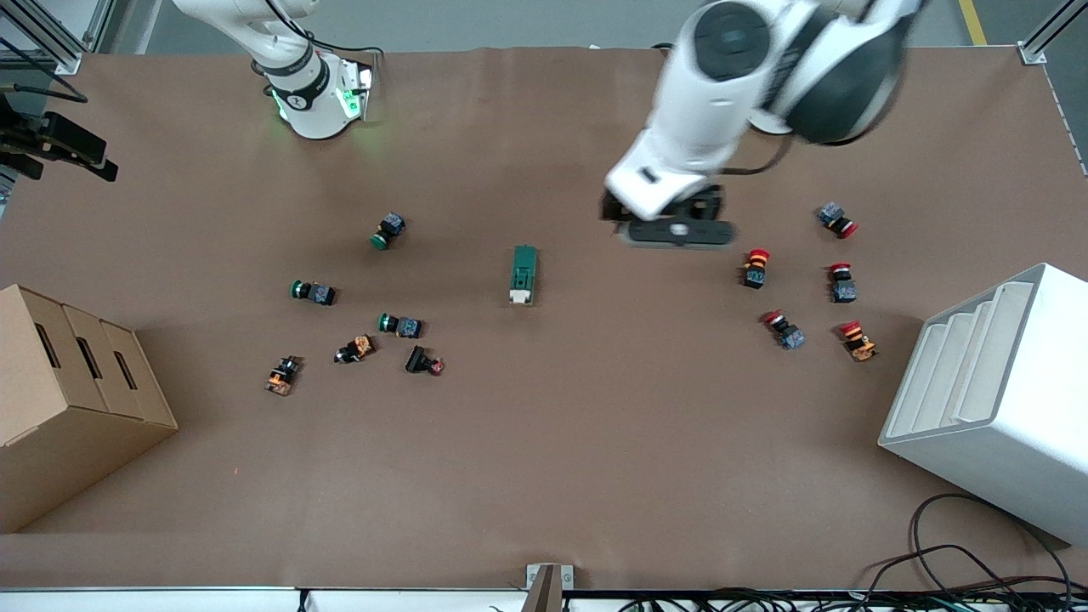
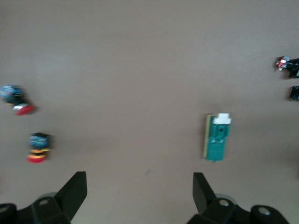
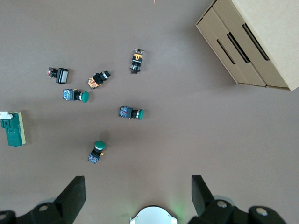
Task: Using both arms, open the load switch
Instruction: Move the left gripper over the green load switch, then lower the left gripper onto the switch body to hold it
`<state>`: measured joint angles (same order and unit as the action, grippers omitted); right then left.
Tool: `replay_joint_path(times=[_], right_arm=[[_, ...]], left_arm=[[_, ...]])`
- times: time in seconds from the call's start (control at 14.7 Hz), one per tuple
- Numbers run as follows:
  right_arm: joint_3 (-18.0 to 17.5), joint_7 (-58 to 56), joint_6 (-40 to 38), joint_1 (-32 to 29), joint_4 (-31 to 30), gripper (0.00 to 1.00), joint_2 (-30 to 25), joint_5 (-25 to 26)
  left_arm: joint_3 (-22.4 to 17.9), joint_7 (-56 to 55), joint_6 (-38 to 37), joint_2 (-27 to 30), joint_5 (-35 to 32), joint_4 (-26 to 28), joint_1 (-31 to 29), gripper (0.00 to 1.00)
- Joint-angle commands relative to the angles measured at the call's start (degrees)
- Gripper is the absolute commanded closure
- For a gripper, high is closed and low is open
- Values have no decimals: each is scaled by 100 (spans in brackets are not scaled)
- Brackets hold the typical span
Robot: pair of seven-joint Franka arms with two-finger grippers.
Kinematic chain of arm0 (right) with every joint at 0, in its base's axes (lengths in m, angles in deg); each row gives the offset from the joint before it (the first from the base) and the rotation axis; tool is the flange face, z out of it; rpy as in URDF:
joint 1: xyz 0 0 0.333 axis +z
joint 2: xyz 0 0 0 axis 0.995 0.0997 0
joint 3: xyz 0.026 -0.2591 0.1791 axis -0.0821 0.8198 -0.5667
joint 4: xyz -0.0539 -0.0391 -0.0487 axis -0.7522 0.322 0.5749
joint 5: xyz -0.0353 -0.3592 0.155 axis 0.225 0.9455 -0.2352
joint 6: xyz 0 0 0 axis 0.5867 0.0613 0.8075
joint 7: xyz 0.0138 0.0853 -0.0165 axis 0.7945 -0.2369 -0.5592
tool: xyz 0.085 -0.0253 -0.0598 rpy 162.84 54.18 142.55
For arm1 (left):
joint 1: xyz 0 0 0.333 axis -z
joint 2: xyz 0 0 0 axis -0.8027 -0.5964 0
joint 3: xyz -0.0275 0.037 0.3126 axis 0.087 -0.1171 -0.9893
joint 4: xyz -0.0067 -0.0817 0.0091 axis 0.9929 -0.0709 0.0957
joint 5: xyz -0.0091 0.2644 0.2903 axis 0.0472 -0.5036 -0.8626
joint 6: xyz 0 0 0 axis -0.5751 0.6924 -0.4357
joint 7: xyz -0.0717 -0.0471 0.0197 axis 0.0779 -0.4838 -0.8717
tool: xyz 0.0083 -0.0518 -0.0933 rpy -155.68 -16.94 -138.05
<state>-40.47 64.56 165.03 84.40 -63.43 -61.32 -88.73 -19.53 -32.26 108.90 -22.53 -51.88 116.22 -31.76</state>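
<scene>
The load switch [image 1: 524, 274], a dark green block with a white lever end, lies flat near the middle of the table. It also shows in the left wrist view [image 2: 217, 137] and at the edge of the right wrist view [image 3: 12, 128]. My left gripper [image 1: 677, 228] hangs over bare table between the switch and the red buttons. It is open [image 2: 138, 193] with nothing between its fingers [image 2: 74, 191]. My right gripper [image 3: 138, 196] is open and empty, high over its own base [image 3: 154, 217]; it shows at the left edge of the front view.
Green and orange push buttons [image 1: 388, 229] lie scattered toward the right arm's end, red ones [image 1: 756, 267] toward the left arm's end. A cardboard box [image 1: 68, 399] and a white rack [image 1: 994, 399] stand at the table's two ends. Cables [image 1: 960, 569] lie by the front edge.
</scene>
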Motion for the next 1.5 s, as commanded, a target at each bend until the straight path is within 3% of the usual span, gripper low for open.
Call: replay_joint_path(times=[0.0, 0.2, 0.61, 1.02, 1.23, 1.43], right_arm=[[-26, 25, 43, -74, 3, 0, 13, 3], [-8, 25, 122, -83, 12, 0, 145, -58], [36, -143, 122, -83, -31, 0, 636, 12], [-17, 2446, 271, 531, -23, 0, 1278, -84], [-26, 3792, 516, 971, 3, 0, 1620, -409], [-34, 3989, 868, 1331, 117, 0, 2007, -436]], left_arm=[[-21, -787, 564, -333, -474, 158, 577, 0], [-21, -1911, 890, -825, -1423, 158, 1254, 0], [-12, -4214, 1567, -1609, -3067, 377, 2011, 2], [-12, -6236, 2245, -1793, -4816, 1063, 2389, 2], [-12, -7526, 2245, -2101, -6176, 1142, 2451, 2], [-12, -9047, 2236, -2443, -7460, 1248, 2643, 2]])
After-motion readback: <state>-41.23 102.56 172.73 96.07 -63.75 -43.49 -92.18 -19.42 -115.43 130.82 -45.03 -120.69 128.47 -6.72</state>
